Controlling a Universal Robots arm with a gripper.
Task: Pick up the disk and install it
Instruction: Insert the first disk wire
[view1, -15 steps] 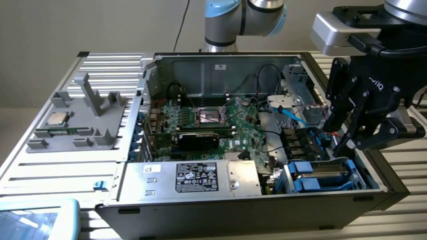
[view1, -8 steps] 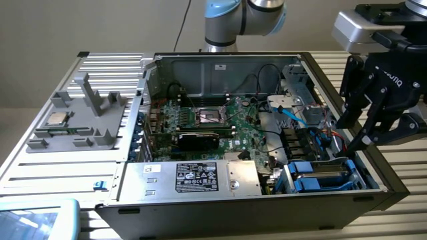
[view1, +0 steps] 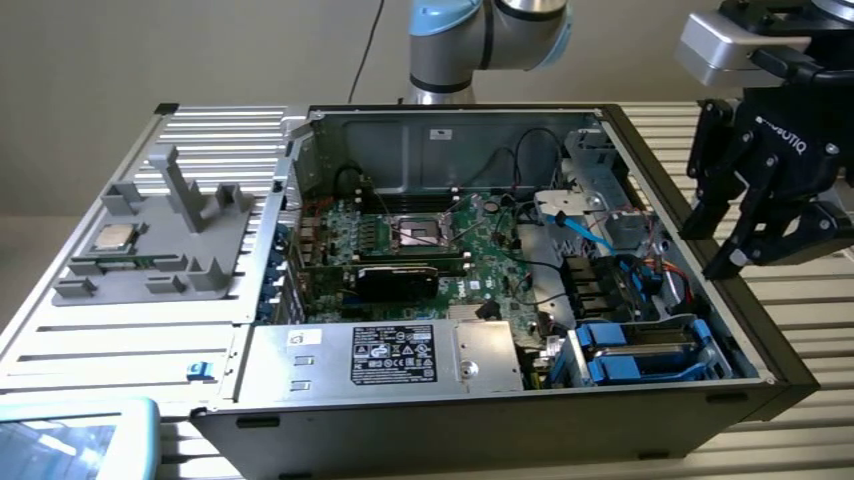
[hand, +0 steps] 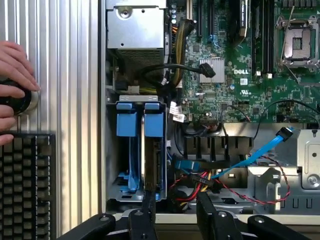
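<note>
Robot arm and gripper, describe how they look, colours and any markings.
The silver-grey tubular arm has light-blue joint caps. A silver-grey metal wrist block carries the black jointed-finger gripper, which bears pale lettering on its body.

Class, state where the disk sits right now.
The disk sits in the drive bay inside the computer case, at the exterior view's lower right, next to the power supply box.

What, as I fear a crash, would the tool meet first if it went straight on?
Probably the red and yellow cables lying beside the disk in its bay, though depth is unclear.
</note>
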